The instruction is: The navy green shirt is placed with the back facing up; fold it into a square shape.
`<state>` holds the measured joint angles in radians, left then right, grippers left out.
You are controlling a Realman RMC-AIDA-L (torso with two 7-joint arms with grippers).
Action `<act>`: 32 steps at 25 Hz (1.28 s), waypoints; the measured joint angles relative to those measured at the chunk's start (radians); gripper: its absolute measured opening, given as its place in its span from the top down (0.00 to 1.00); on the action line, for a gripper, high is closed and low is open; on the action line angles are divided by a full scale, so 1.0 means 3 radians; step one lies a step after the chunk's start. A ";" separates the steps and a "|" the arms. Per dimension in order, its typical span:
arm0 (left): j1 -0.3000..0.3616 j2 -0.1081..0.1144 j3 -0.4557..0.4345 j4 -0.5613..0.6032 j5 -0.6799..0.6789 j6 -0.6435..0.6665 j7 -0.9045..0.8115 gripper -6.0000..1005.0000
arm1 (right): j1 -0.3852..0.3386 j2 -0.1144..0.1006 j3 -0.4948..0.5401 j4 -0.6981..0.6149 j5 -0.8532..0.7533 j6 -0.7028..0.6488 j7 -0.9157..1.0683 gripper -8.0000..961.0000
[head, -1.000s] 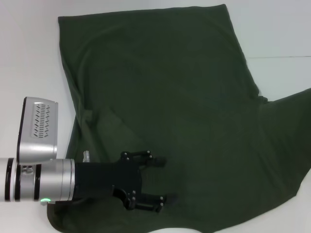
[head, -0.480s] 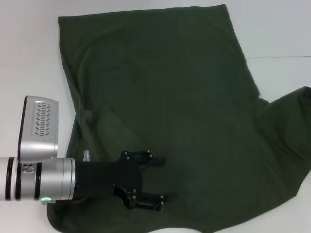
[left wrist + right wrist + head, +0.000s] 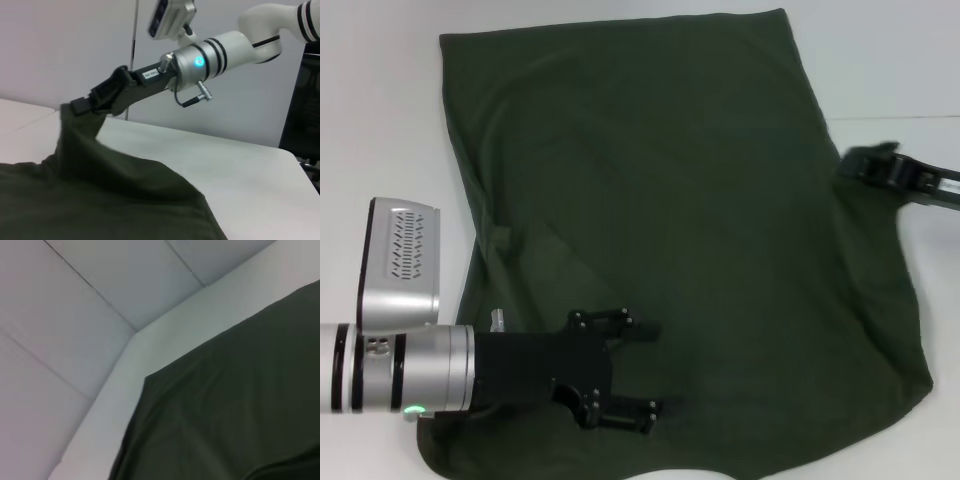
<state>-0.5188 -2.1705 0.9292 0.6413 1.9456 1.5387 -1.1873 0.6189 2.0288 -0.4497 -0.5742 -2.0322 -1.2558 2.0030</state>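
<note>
The navy green shirt (image 3: 660,200) lies spread on the white table (image 3: 380,120), plain side up. Its right sleeve is raised and drawn in toward the body, with my right gripper (image 3: 873,165) shut on it at the shirt's right edge. From the left wrist view, that right gripper (image 3: 85,106) pinches a peak of fabric lifted off the table, and the shirt (image 3: 100,200) drapes down from it. Over the shirt's near left part my left gripper (image 3: 650,370) stands open, with cloth below its spread fingers. The right wrist view holds only the shirt (image 3: 240,405), the table and the pale panels beyond.
A bare strip of white table (image 3: 920,60) runs to the right of the shirt, crossed by a thin seam line. My left arm's silver wrist and its camera housing (image 3: 400,260) sit at the near left, beside the shirt's edge.
The right sleeve, which lay flat out to the right, has been lifted and carried inward toward the shirt body. The right gripper has come into the head view. The left gripper has stayed put.
</note>
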 joint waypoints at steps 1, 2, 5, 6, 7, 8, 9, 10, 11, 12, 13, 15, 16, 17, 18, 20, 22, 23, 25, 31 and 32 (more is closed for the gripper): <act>-0.0001 0.0000 -0.0001 0.0000 -0.0001 0.0000 0.0000 0.13 | 0.0032 0.0032 -0.0004 0.0016 0.0000 0.0035 0.0000 0.88; -0.0002 0.0000 -0.0003 0.0000 -0.0002 -0.0001 0.0000 0.13 | 0.0078 0.0065 -0.0011 0.0049 0.0002 0.0082 -0.0004 0.87; -0.0004 0.0000 -0.0010 0.0000 -0.0004 -0.0001 0.0000 0.13 | 0.0188 0.0134 -0.0040 0.0166 0.0020 0.0074 -0.0099 0.87; -0.0004 0.0000 -0.0014 0.0000 -0.0005 -0.0001 0.0000 0.13 | 0.0214 0.0150 -0.0048 0.0195 0.0030 0.0019 -0.0157 0.87; -0.0004 0.0000 -0.0020 0.0000 -0.0005 -0.0001 0.0000 0.13 | 0.0237 0.0165 -0.0054 0.0212 0.0043 -0.0062 -0.0227 0.87; -0.0002 0.0000 -0.0022 0.0000 -0.0006 -0.0001 0.0000 0.13 | 0.0258 0.0178 -0.0060 0.0222 0.0057 -0.0152 -0.0280 0.86; 0.0000 0.0000 -0.0024 0.0000 -0.0007 -0.0001 0.0000 0.13 | 0.0267 0.0184 -0.0068 0.0228 0.0064 -0.0208 -0.0297 0.86; 0.0003 0.0000 -0.0025 0.0000 -0.0008 -0.0001 0.0000 0.13 | 0.0275 0.0188 -0.0076 0.0231 0.0068 -0.0245 -0.0299 0.82; 0.0007 0.0000 -0.0027 0.0000 -0.0010 -0.0002 0.0000 0.13 | 0.0281 0.0187 -0.0085 0.0230 0.0071 -0.0270 -0.0286 0.78; 0.0009 0.0000 -0.0028 0.0000 -0.0011 -0.0003 0.0000 0.13 | 0.0279 0.0183 -0.0087 0.0229 0.0072 -0.0273 -0.0273 0.74; 0.0009 0.0000 -0.0029 0.0000 -0.0012 -0.0004 0.0000 0.13 | 0.0274 0.0173 -0.0090 0.0225 0.0070 -0.0273 -0.0249 0.69; 0.0009 0.0000 -0.0030 0.0000 -0.0012 -0.0005 0.0000 0.13 | 0.0250 0.0143 -0.0096 0.0210 0.0050 -0.0265 -0.0182 0.61; 0.0010 0.0000 -0.0030 0.0000 -0.0013 -0.0006 0.0000 0.13 | 0.0232 0.0121 -0.0101 0.0202 0.0038 -0.0257 -0.0144 0.58; 0.0009 0.0000 -0.0030 0.0000 -0.0013 -0.0006 0.0000 0.13 | 0.0202 0.0092 -0.0108 0.0198 0.0031 -0.0246 -0.0109 0.56; 0.0007 0.0000 -0.0029 0.0000 -0.0013 -0.0006 0.0000 0.13 | 0.0175 0.0063 -0.0119 0.0197 0.0028 -0.0241 -0.0075 0.53; 0.0004 0.0000 -0.0030 -0.0007 -0.0013 -0.0006 0.0000 0.13 | 0.0102 -0.0012 -0.0171 0.0197 0.0026 -0.0205 0.0044 0.48; -0.0001 0.0000 -0.0030 -0.0019 -0.0013 -0.0006 0.0000 0.13 | 0.0032 -0.0073 -0.0257 0.0198 0.0025 -0.0179 0.0166 0.43; -0.0003 0.0000 -0.0030 -0.0024 -0.0013 -0.0006 0.0000 0.13 | 0.0002 -0.0100 -0.0292 0.0198 0.0025 -0.0174 0.0221 0.40; -0.0003 0.0000 -0.0029 -0.0033 -0.0013 -0.0006 0.0000 0.13 | -0.0071 -0.0155 -0.0355 0.0191 0.0024 -0.0171 0.0327 0.35; 0.0003 0.0000 -0.0029 -0.0038 -0.0012 -0.0006 0.0000 0.13 | -0.0213 -0.0272 -0.0573 0.0189 0.0014 -0.0233 0.0451 0.15; 0.0004 0.0000 -0.0029 -0.0038 -0.0012 -0.0006 0.0000 0.13 | -0.0228 -0.0280 -0.0601 0.0190 0.0002 -0.0235 0.0460 0.12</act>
<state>-0.5176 -2.1706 0.9204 0.6297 1.9420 1.5369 -1.1873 0.5505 1.9447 -0.6299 -0.5173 -2.0316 -1.3263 2.1409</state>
